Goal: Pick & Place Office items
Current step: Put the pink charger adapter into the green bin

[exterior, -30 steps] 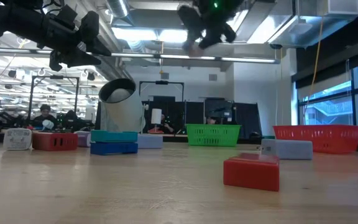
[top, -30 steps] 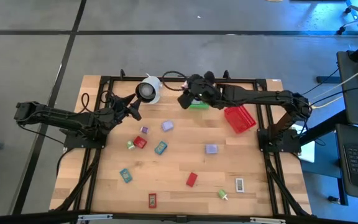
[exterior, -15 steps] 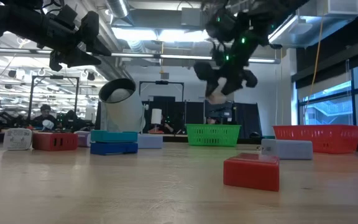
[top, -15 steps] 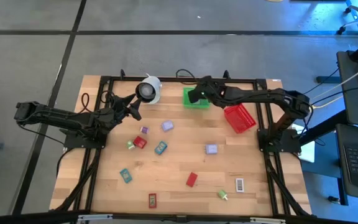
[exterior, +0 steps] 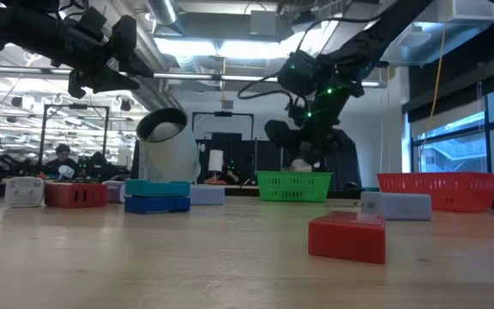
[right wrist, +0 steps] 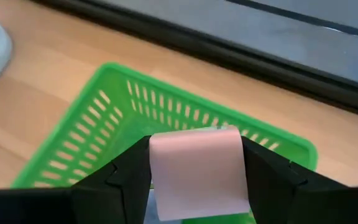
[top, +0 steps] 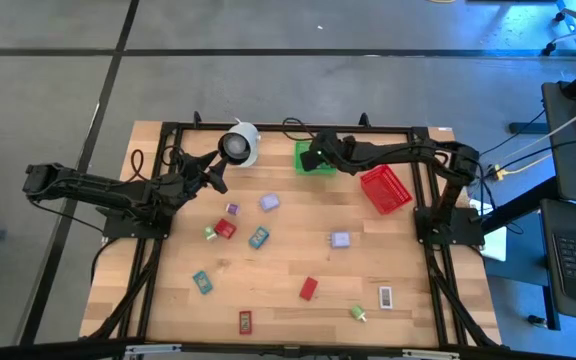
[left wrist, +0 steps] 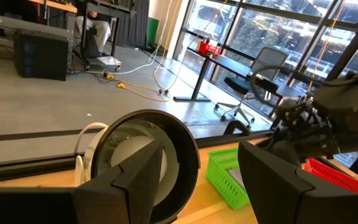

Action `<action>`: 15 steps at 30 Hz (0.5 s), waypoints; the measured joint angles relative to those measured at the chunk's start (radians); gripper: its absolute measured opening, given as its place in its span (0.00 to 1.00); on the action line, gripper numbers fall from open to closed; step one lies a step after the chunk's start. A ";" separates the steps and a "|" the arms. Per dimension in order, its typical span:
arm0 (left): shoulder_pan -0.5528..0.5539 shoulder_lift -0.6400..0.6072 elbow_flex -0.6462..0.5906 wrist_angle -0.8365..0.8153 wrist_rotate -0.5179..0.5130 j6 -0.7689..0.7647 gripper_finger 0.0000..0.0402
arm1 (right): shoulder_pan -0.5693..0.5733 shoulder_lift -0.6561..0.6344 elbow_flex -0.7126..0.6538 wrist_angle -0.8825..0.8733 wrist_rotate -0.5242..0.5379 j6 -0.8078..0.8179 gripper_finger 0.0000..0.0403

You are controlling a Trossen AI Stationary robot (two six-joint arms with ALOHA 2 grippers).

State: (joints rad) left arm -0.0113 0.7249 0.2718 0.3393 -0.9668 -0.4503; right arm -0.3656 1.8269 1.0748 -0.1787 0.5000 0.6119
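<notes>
My right gripper hangs just above the green mesh basket at the table's far edge, shut on a pink piece. In the low view it hovers over the basket's rim. My left gripper is open and held in the air near the white lamp, which shows beyond its fingers. Several small pieces lie flat on the table: lavender, red, teal, green, white. My right gripper pinches the pink piece between its two fingers, one dark finger on each of two opposite sides. The fingers point down from above. The piece's flat pink face is lifted clear, above the inside of the green basket.
A red mesh basket lies to the right of the green one. The white lamp stands to its left. More pieces lie mid-table: a lavender block, a red one, a teal one. A black frame borders the table.
My right gripper has come down from high above the table to just over the green basket, shifting slightly toward the table's right, with the pink piece still between its fingers. The left arm has kept still.
</notes>
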 joint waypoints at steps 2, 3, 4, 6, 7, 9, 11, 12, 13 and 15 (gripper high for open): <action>0.000 0.000 0.000 0.000 0.000 0.000 0.52 | 0.000 0.023 0.001 0.000 -0.009 -0.002 0.51; 0.000 0.000 0.000 0.000 0.000 0.000 0.52 | 0.000 0.033 0.000 0.001 -0.016 0.003 0.51; 0.000 0.000 0.000 0.000 0.000 0.000 0.52 | 0.001 0.039 0.001 0.014 -0.027 0.009 0.51; 0.000 0.000 0.000 0.000 0.000 0.000 0.52 | 0.001 0.046 0.002 0.028 -0.036 0.028 0.51; 0.000 0.000 0.000 0.000 0.000 0.000 0.52 | 0.001 0.047 0.003 0.033 -0.038 0.032 0.51; 0.000 0.000 0.000 0.000 0.000 0.000 0.52 | 0.001 0.047 0.002 0.038 -0.037 0.032 0.52; 0.000 0.000 0.000 0.000 0.000 0.000 0.52 | 0.001 0.049 0.002 0.046 -0.043 0.032 0.53; 0.000 0.000 0.000 0.000 0.000 0.000 0.52 | 0.001 0.049 0.002 0.050 -0.049 0.032 0.55; 0.000 0.000 0.000 0.000 0.000 0.000 0.52 | 0.001 0.049 0.002 0.054 -0.054 0.033 0.56; 0.000 0.000 0.000 0.000 0.000 0.000 0.52 | 0.001 0.049 0.002 0.060 -0.074 0.033 0.60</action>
State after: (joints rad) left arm -0.0116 0.7248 0.2718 0.3393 -0.9668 -0.4503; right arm -0.3649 1.8764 1.0763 -0.1188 0.4261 0.6450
